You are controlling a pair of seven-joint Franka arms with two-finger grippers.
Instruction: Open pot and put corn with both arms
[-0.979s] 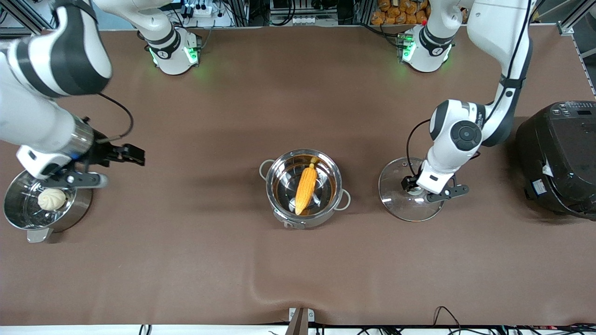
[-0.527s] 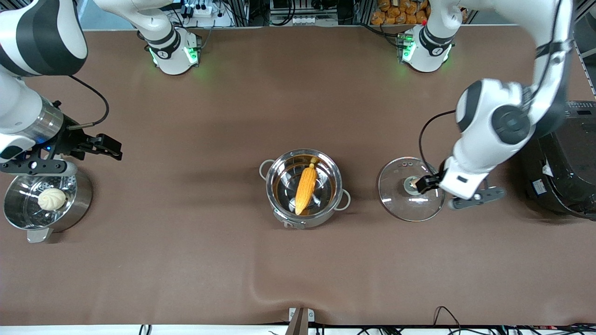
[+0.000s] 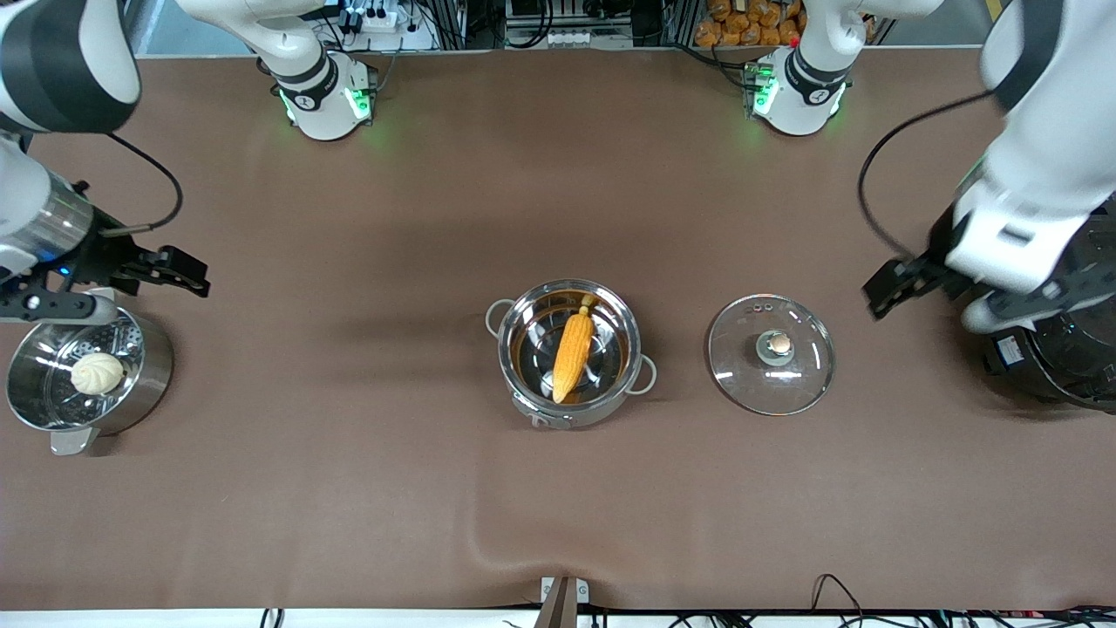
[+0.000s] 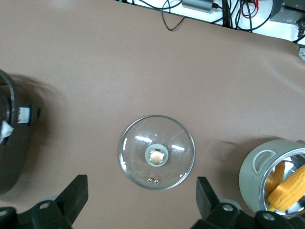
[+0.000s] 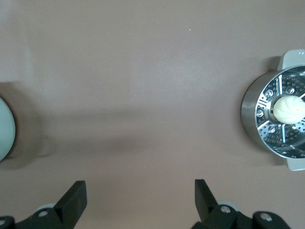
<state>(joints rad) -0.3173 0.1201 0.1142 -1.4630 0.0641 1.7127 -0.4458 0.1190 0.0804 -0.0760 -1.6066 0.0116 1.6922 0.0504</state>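
Observation:
The steel pot [image 3: 504,347] stands open mid-table, with the yellow-orange corn [image 3: 573,353] lying inside it. Its glass lid [image 3: 741,366] lies flat on the table beside the pot, toward the left arm's end, copper knob [image 3: 779,344] up. My left gripper [image 3: 882,292] is open and empty, in the air between the lid and the rice cooker. Its wrist view shows the lid [image 4: 138,143], the pot [image 4: 255,176] and the corn [image 4: 288,188] below the gripper [image 4: 142,200]. My right gripper [image 3: 179,272] is open and empty, beside the steamer pot; its wrist view shows the gripper [image 5: 140,202] over bare table.
A steel steamer pot [image 3: 148,384] holding a pale bun [image 3: 97,372] stands at the right arm's end; it also shows in the right wrist view [image 5: 252,114]. A large black rice cooker [image 3: 1046,366] stands at the left arm's end. The table is covered in brown cloth.
My left gripper let go of the lid knob, rose and swung toward the rice cooker; the lid stays flat. My right gripper drew back toward the right arm's end.

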